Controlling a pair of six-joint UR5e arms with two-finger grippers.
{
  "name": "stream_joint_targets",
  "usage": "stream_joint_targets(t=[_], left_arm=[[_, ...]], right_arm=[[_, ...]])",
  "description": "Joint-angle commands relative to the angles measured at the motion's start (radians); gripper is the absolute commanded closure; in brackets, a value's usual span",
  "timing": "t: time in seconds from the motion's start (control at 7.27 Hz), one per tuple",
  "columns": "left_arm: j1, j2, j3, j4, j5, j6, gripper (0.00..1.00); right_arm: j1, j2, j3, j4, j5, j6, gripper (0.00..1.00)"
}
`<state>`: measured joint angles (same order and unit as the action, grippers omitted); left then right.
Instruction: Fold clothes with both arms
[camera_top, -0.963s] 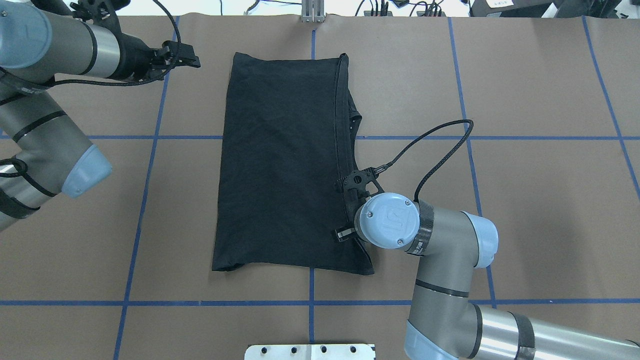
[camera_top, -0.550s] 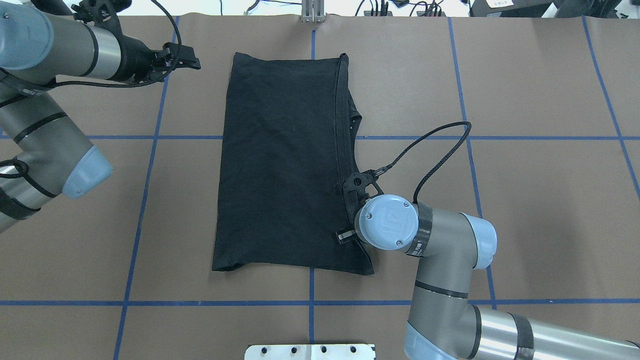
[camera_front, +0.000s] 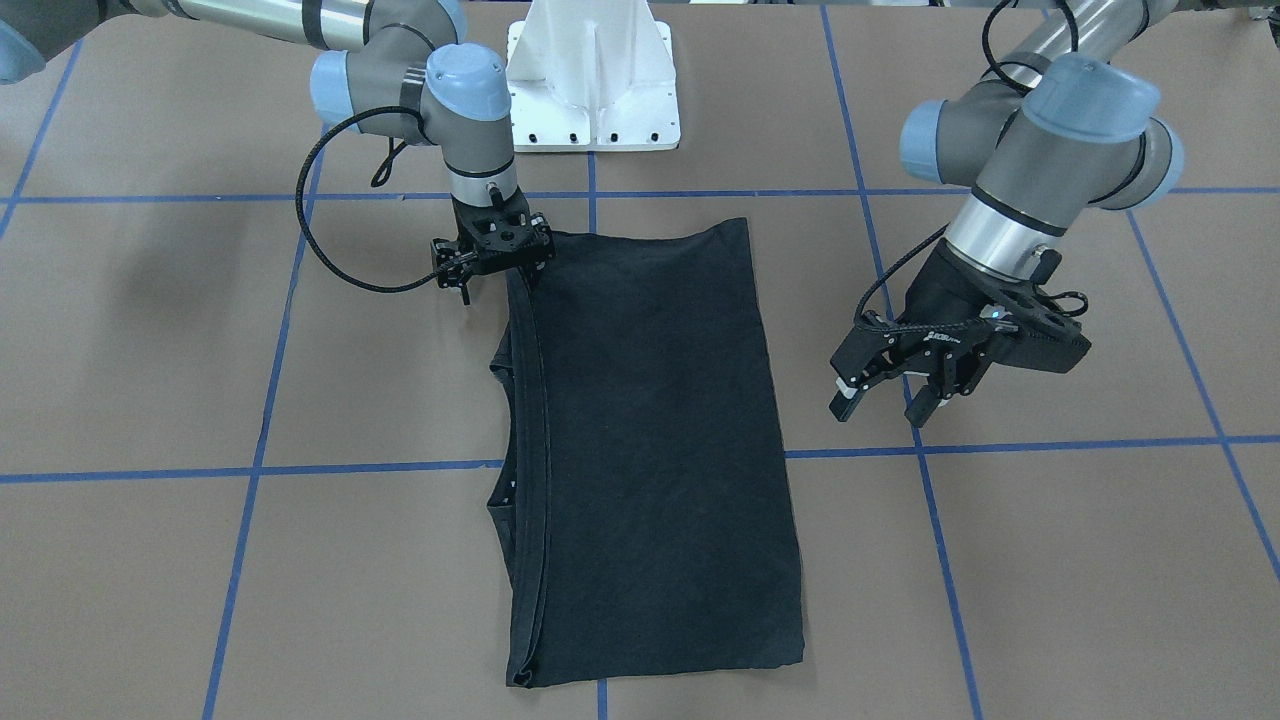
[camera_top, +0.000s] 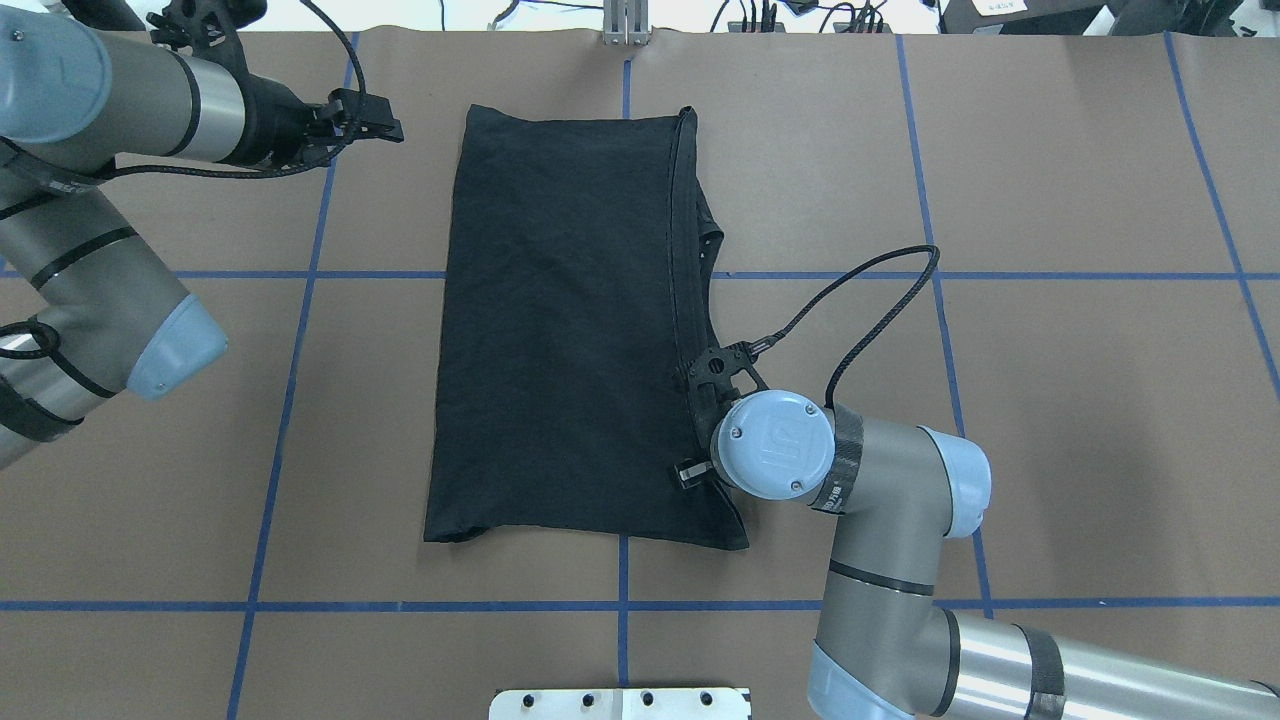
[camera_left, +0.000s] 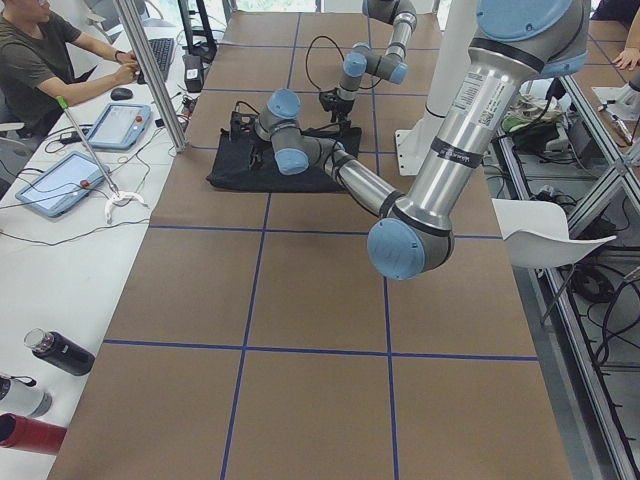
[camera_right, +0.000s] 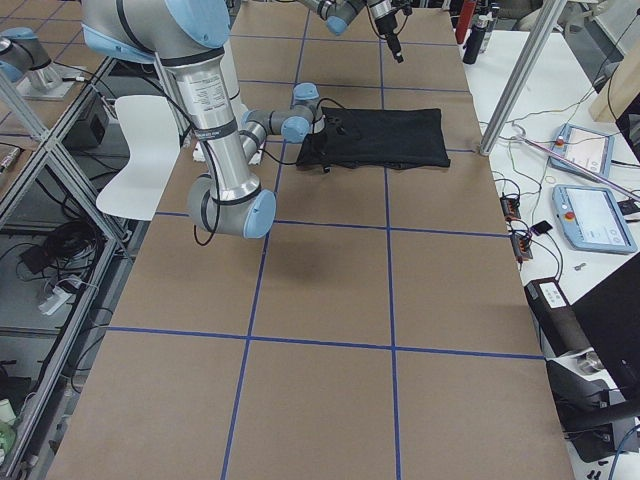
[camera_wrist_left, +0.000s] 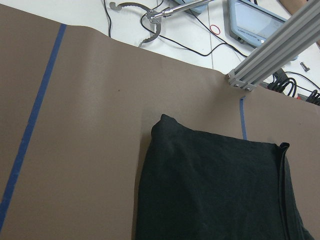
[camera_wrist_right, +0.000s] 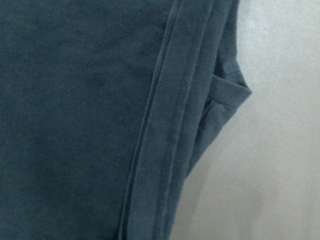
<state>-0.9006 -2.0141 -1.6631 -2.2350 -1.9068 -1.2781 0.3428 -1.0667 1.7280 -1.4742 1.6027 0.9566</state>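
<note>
The clothes are one black T-shirt (camera_front: 650, 420) (camera_top: 560, 320), folded into a long strip on the brown table, plain side up, with a sleeve and stacked hems along one long edge (camera_wrist_right: 165, 125). My right gripper (camera_front: 498, 290) points straight down at the near corner of that edge. Its fingers look apart, one over the cloth and one just off it, and its wrist hides them from overhead. My left gripper (camera_front: 880, 410) (camera_top: 390, 128) hangs open above bare table beside the shirt's far left corner (camera_wrist_left: 165, 120), holding nothing.
The white base pedestal (camera_front: 595, 80) stands at the robot's side of the table. An aluminium post (camera_wrist_left: 270, 50) rises past the far edge. A side bench carries tablets, cables and bottles (camera_left: 60, 352), and a person (camera_left: 40, 60) sits there. Blue tape lines grid the table.
The right wrist has stayed over the shirt's edge. The left gripper has stayed in place. The shirt has not moved.
</note>
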Motion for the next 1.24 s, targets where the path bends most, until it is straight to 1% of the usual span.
stream_joint_targets(t=[0.0,0.28,0.55,0.83,1.1], left_arm=[[0.003,0.000,0.002,0.000,0.000,-0.001,0.00],[0.003,0.000,-0.004,0.000,0.000,-0.003,0.00],[0.003,0.002,-0.004,0.000,0.000,-0.001,0.00],[0.003,0.003,0.002,0.000,0.000,-0.001,0.00],[0.003,0.003,0.000,0.000,0.000,-0.001,0.00]], right_arm=[[0.028,-0.007,0.002,0.000,0.025,-0.013,0.01],[0.054,-0.013,0.011,0.000,0.040,-0.036,0.01],[0.082,-0.048,0.040,0.000,0.069,-0.047,0.01],[0.094,-0.076,0.056,0.000,0.069,-0.055,0.01],[0.093,-0.073,0.085,0.000,0.068,-0.053,0.01]])
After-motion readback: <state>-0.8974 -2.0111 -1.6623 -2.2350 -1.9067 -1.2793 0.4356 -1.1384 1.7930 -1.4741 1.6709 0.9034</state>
